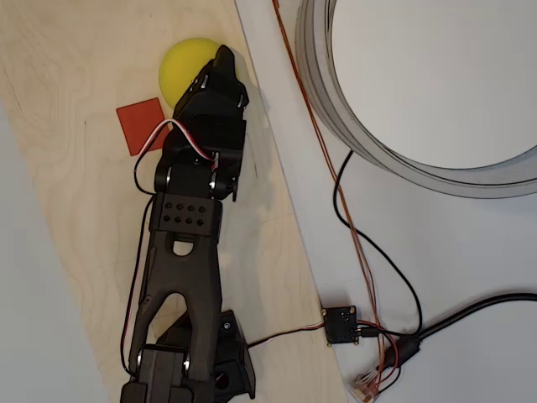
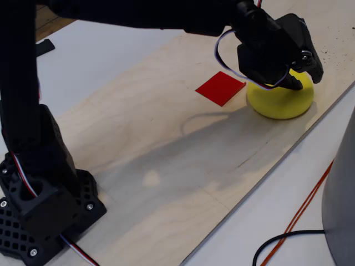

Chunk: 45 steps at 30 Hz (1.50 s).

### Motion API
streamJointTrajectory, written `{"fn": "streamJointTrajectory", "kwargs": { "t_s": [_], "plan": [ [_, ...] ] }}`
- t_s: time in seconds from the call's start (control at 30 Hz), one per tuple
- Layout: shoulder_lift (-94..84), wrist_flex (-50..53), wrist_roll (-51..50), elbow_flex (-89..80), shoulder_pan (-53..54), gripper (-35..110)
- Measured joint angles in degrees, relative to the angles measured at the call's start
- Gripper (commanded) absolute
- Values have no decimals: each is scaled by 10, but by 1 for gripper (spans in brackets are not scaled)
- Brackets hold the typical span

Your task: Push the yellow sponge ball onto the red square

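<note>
The yellow sponge ball [image 1: 186, 69] rests on the wooden board near its upper end. The red square [image 1: 141, 126] lies flat just below-left of it in the overhead view, a narrow gap apart. My black gripper [image 1: 222, 57] reaches over the ball's right side and hides part of it, fingers together with nothing held. In the fixed view the gripper [image 2: 304, 78] sits on top of the ball [image 2: 279, 102], and the red square [image 2: 220, 87] lies just left of the ball.
The wooden board [image 1: 260, 252] runs diagonally, and its right edge passes close to the ball. A large round grey-rimmed object [image 1: 352, 126] stands at the upper right on the white table. Orange and black cables [image 1: 352, 227] and a small connector board [image 1: 340, 324] lie to the right.
</note>
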State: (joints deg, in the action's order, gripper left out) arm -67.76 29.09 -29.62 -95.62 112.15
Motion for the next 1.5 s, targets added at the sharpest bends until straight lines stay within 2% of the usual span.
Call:
{"fn": "streamJointTrajectory", "kwargs": {
  "t_s": [0.57, 1.0, 1.3, 1.5],
  "plan": [
    [-60, 11, -85, -72, -46, 8],
    [-62, 76, 53, 0, -44, 8],
    [-10, 76, 170, 152, -1, 8],
    [47, 115, 183, 207, 18, 7]
  ]
}}
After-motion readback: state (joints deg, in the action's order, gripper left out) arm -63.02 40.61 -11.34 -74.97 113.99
